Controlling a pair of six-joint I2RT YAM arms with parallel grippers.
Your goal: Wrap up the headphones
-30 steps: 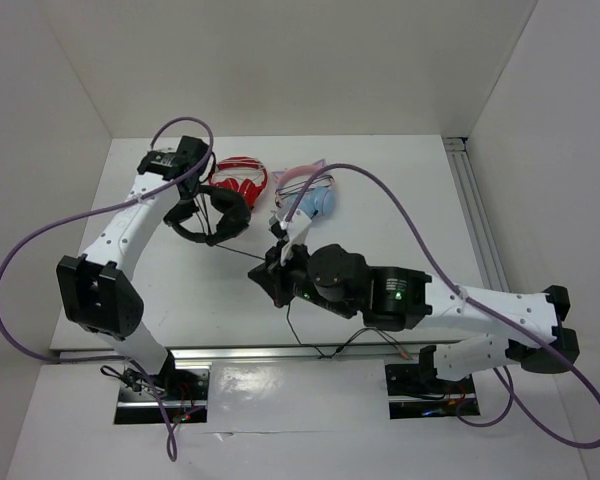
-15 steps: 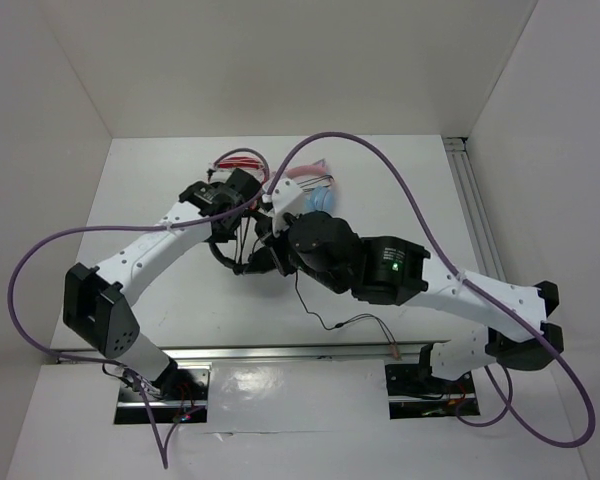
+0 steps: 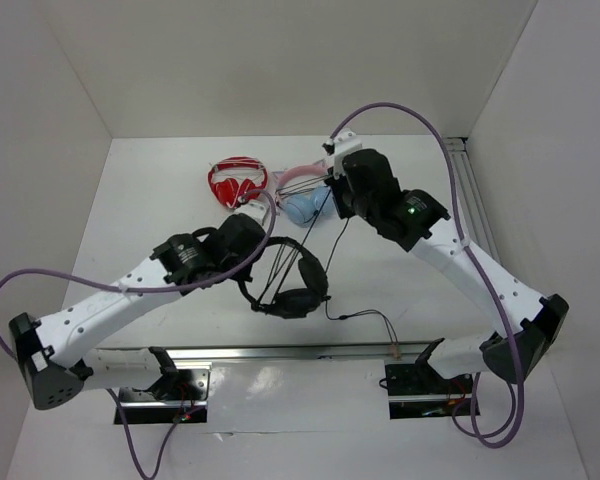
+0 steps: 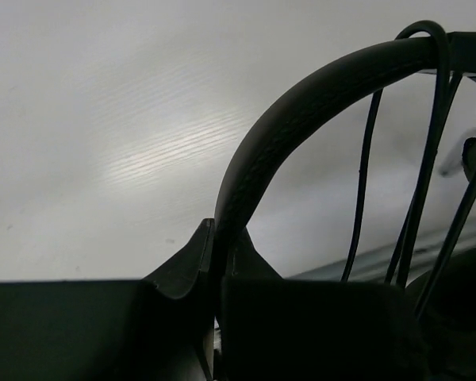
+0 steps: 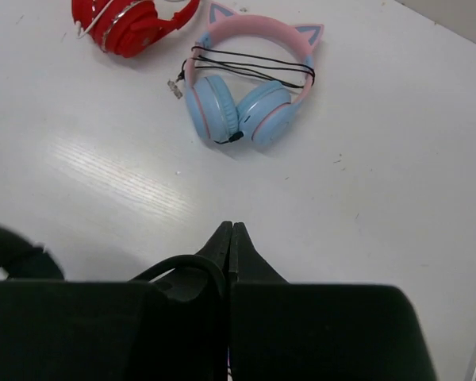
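The black headphones (image 3: 300, 300) hang near the front middle of the table, with several turns of their thin cable across the band. My left gripper (image 3: 257, 260) is shut on the padded headband (image 4: 301, 111), which arcs up from between its fingers; the cable strands (image 4: 363, 190) run beside it. My right gripper (image 3: 337, 205) is over the table's far middle, shut on the black cable (image 5: 192, 263), which loops out on the left side of its closed fingertips. The cable (image 3: 332, 262) runs from it down to the headphones, and its loose end trails to the front edge.
Red-and-white headphones (image 3: 236, 182) and light-blue and pink cat-ear headphones (image 3: 302, 200) lie at the back of the table; both also show in the right wrist view (image 5: 131, 22) (image 5: 246, 107). A metal rail (image 3: 480, 230) runs along the right side. White walls enclose the table.
My left gripper has carried the black headphones from the back toward the front middle. My right gripper has swung from the middle to the back right, drawing the cable out.
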